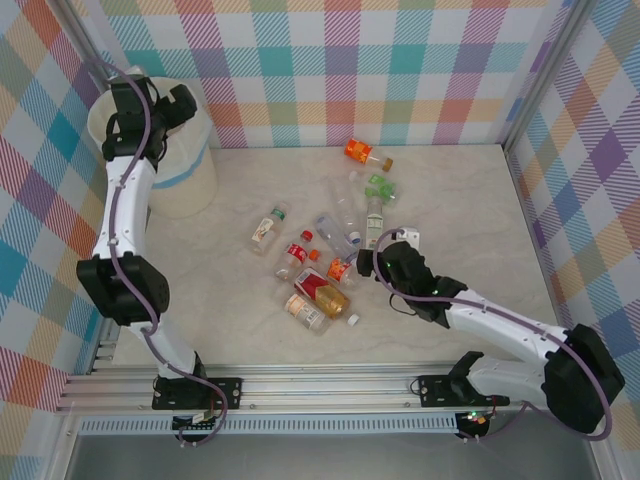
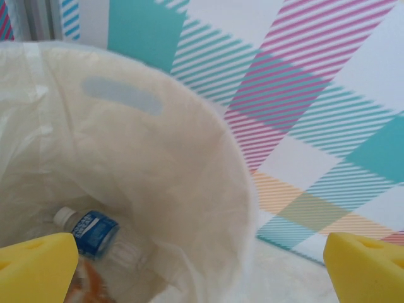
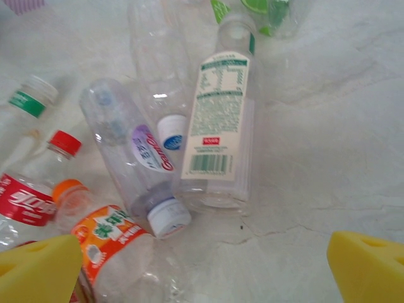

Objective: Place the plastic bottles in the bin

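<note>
A clear bottle (image 3: 221, 95) shows a white barcode label (image 3: 209, 154).

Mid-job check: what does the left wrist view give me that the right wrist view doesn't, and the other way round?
Left wrist: the inside of the round cream-white bag-lined bin, a blue-labelled clear plastic bottle lying at its bottom, the plaid wall behind. Right wrist: loose bottles lying on the pale marble-look table, among them a white-and-green-labelled bottle, a purple-labelled bottle and an orange-labelled bottle. Both: yellow fingertips in the bottom corners, the left tool and the right tool each wide open and empty.
</note>
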Controlling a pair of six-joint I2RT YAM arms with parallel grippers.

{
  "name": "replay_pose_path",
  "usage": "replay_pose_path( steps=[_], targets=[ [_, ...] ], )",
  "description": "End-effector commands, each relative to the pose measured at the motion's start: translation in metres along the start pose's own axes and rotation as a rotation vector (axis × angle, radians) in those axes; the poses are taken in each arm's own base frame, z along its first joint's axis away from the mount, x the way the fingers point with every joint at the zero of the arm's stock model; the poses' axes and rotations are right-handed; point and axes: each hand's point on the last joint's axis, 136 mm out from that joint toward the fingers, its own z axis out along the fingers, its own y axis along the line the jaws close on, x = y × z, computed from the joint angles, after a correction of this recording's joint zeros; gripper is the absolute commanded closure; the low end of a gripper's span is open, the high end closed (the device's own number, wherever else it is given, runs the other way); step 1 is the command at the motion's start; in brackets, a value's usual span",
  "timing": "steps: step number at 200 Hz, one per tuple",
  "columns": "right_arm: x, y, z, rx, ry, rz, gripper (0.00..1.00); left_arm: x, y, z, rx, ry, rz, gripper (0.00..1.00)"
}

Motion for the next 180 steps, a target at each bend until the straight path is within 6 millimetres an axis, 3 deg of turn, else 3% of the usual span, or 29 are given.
replay_pose_path(
  steps=[1, 66, 128, 156, 180],
  targets=[
    [-0.001, -0.002, 0.007, 0.035, 0.026, -0.024, 0.00, -0.039, -0.021, -0.034, 0.124, -0.141, -0.082, 0.00],
    [0.018, 0.003, 0.045, 0.024, 0.201, -0.064, 0.00, -0.034, -0.045, -0.091, 0.260, -0.233, -0.211, 0.00],
    [0.022, -0.008, 0.085, 0.116, 0.285, -0.039, 0.00, -0.005, -0.063, -0.140, 0.326, -0.354, -0.289, 0.00],
    [0.023, -0.015, 0.102, 0.154, 0.281, 0.000, 0.00, 0.010, -0.078, -0.149, 0.363, -0.357, -0.299, 0.00],
    [0.025, -0.021, 0.113, 0.204, 0.293, -0.018, 0.04, 0.024, -0.087, -0.142, 0.376, -0.316, -0.334, 0.00]
  ],
)
